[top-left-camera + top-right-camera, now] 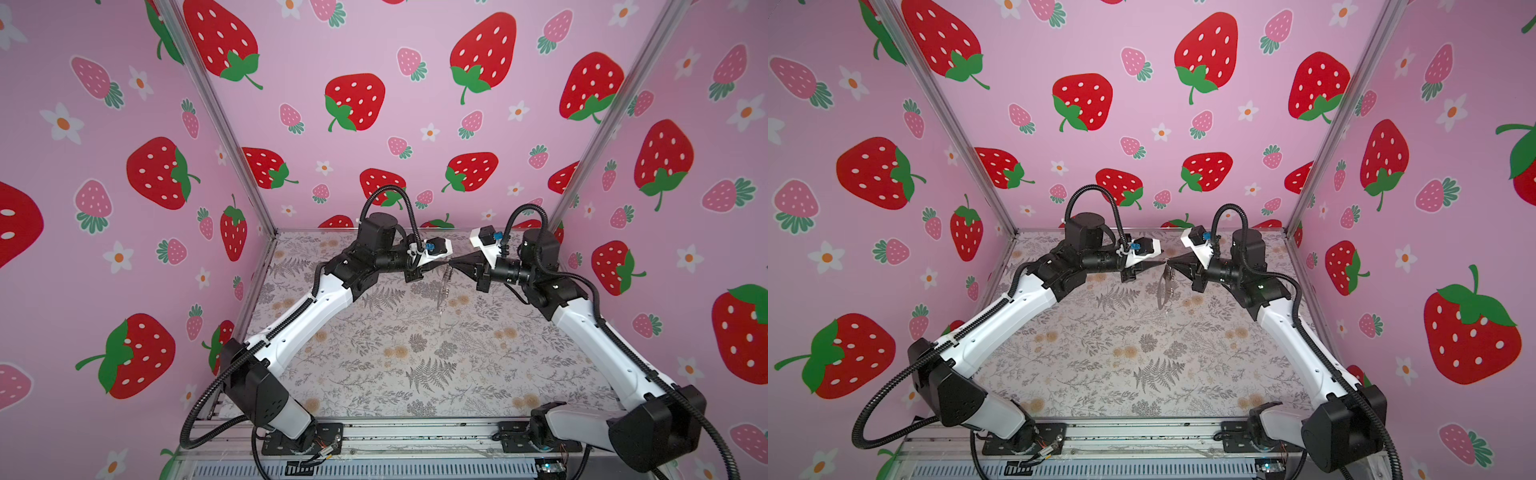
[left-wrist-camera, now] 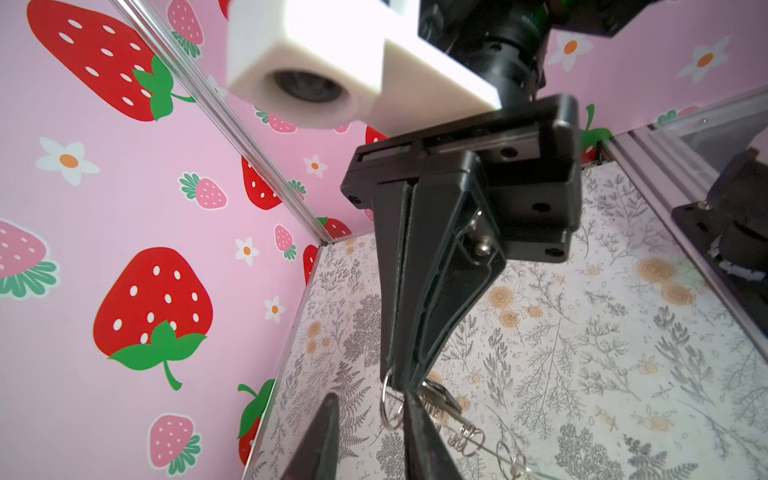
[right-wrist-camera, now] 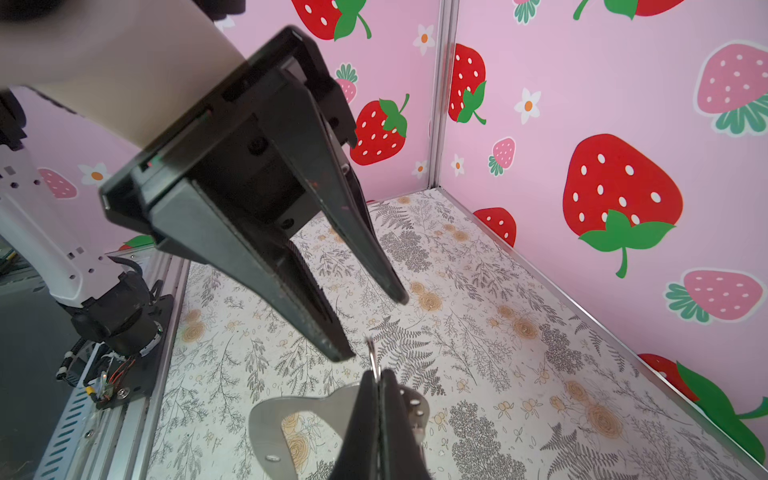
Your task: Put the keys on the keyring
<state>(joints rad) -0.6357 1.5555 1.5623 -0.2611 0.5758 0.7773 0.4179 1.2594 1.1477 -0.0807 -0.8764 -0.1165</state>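
Both arms arch up and meet tip to tip above the rear of the floral-print bench (image 1: 374,365). The right tool (image 3: 376,388) is pinched tight on the keyring (image 3: 266,432), a flat grey metal crescent edged with small wire rings, which hangs in the air. The left tool (image 3: 372,326), tapered and black, stands slightly parted just beside one ring.

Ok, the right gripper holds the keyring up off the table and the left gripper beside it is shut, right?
Not quite. The right gripper does hold the keyring up off the table, but the left gripper beside it is open, jaws apart; the right wrist view shows it.
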